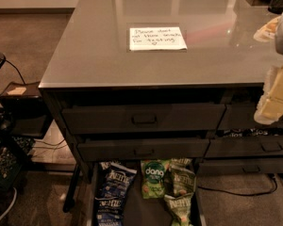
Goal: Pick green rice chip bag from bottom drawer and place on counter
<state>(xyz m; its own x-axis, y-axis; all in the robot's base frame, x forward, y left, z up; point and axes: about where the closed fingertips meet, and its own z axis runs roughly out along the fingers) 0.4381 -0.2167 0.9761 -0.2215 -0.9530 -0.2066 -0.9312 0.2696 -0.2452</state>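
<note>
Setting: brown carpeted floor (28, 27), dark cabinet (54, 107) under a large flat glossy grey counter (85, 51) bearing a white handwritten paper note (157, 38). Pale cream two-finger gripper (275, 95): at the far right edge of view, high before the counter's front right corner, well apart from the drawer contents; open, and holding nothing. Left of it: two dark drawers with rectangular recessed handles (144, 118), stacked, pushed in or nearly so. Lowest: wide dark grey-black bottom drawer (139, 213), pulled out toward the camera. Within, near centre: small bright green crinkly rice chip bag (154, 179) with white rounded "dang" lettering, lying flat, printed face up, between a dark blue Kettle bag (111, 192) at view left and duller olive-green Kettle bags (181, 181) touching its other side. Long axis: front to back along the drawer's pull; top edge toward the cabinet, lettering upright to the camera. Progress, as judged: drawer standing open; reach, grasp, lift and placing on counter all outstanding.
</note>
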